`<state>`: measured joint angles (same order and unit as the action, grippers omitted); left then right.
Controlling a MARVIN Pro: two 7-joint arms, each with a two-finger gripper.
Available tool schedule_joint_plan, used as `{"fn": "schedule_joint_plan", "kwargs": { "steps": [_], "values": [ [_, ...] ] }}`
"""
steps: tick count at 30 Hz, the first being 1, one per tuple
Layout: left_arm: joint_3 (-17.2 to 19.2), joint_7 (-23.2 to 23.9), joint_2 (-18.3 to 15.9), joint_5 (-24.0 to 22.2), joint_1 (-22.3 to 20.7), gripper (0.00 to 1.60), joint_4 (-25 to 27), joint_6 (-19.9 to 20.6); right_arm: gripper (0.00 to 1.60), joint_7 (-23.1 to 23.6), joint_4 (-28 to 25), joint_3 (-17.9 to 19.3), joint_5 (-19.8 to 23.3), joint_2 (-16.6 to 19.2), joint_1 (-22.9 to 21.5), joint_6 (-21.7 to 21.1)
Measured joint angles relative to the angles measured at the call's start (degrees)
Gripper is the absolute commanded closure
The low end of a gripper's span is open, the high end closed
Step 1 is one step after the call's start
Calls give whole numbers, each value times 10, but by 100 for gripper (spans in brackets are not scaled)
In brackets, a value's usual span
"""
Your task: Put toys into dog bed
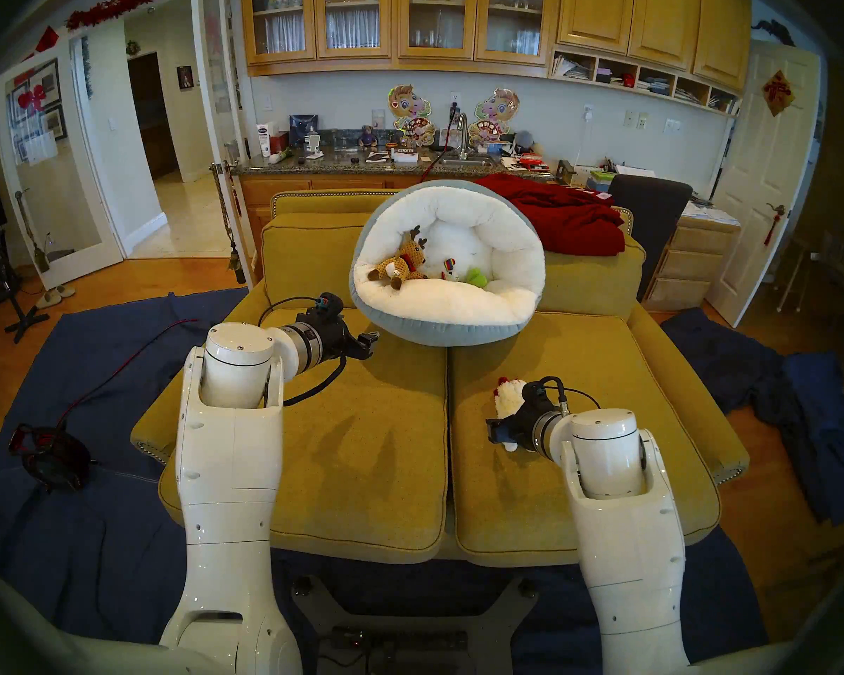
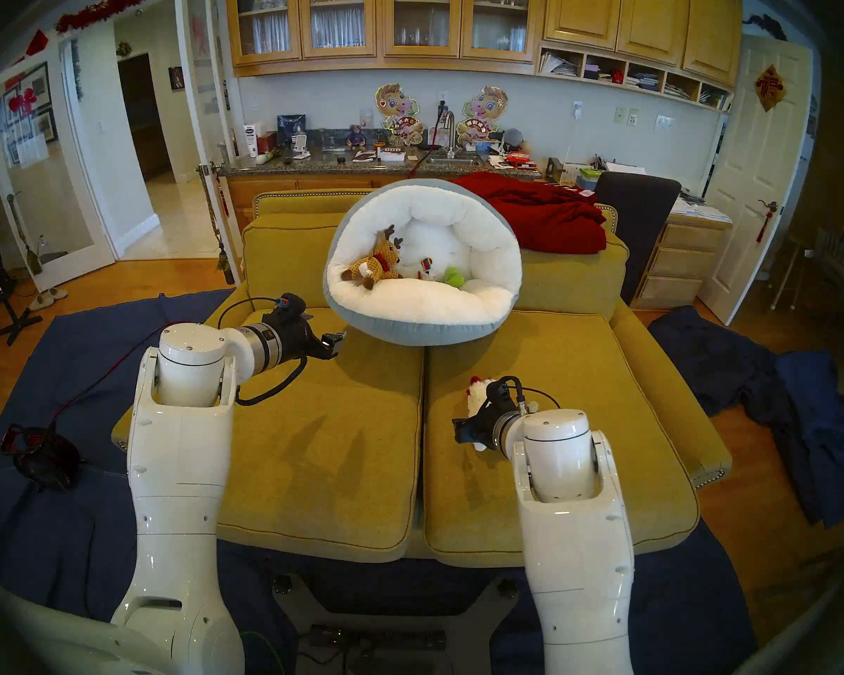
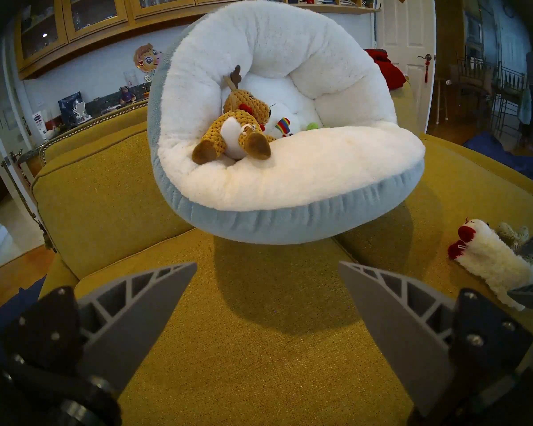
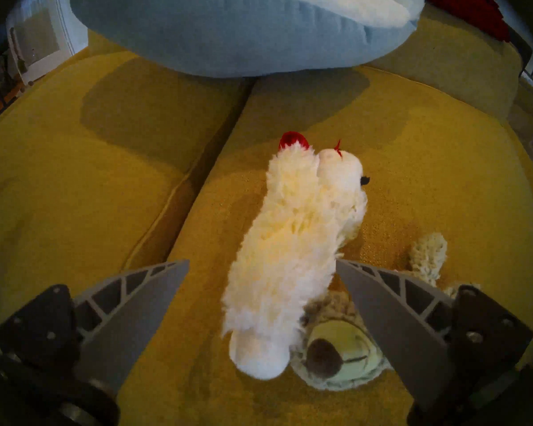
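The dog bed [image 1: 459, 206] leans tilted against the sofa back, white inside and grey-blue outside. In it lie a brown knitted reindeer [image 1: 400, 262], a small white-and-rainbow toy [image 1: 450, 269] and a lime-green cactus [image 1: 477, 277]. A fluffy white toy [image 4: 290, 238] with red tips lies on the right seat cushion, partly over a shaggy beige toy [image 4: 336, 354]. My right gripper [image 4: 262, 262] hangs open just above the white toy, a finger on each side of it. In front of the bed's left edge my left gripper [image 3: 266, 265] is open and holds nothing.
A red blanket [image 1: 566, 216] is draped over the sofa back to the right of the bed. The mustard seat cushions [image 1: 361, 440] have a seam down the middle. A dark chair [image 1: 649, 196] and a cluttered counter [image 1: 342, 165] stand behind the sofa. Blue cloths [image 1: 800, 391] cover the floor.
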<state>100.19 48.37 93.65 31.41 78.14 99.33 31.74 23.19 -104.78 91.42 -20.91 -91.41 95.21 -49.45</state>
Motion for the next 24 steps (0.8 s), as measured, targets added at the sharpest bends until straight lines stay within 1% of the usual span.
{"fn": "schedule_joint_plan", "kwargs": {
  "steps": [3, 4, 5, 6, 7, 8, 16, 20, 24],
  "values": [
    [0, 0, 0, 0, 0, 0, 0, 0, 0, -13, 16, -3, -6, -2, -7, 9],
    [0, 0, 0, 0, 0, 0, 0, 0, 14, -17, 20, -4, -7, -3, -9, 12],
    [0, 0, 0, 0, 0, 0, 0, 0, 78, -20, 24, -5, -8, -3, -10, 14],
    [0, 0, 0, 0, 0, 0, 0, 0, 93, -24, 29, -6, -10, -3, -12, 18],
    [0, 0, 0, 0, 0, 0, 0, 0, 132, -28, 33, -6, -11, -4, -13, 21],
    [0, 0, 0, 0, 0, 0, 0, 0, 160, -32, 37, -7, -12, -5, -14, 24],
    [0, 0, 0, -1, 0, 0, 0, 0, 160, -49, 44, -7, -15, -8, -17, 51],
    [0, 0, 0, -1, 0, 0, 0, 0, 160, -49, 31, -3, -14, -7, -14, 58],
    [0, 0, 0, -1, 0, 0, 0, 0, 160, -42, 6, 6, -5, -4, -14, 65]
  ]
}}
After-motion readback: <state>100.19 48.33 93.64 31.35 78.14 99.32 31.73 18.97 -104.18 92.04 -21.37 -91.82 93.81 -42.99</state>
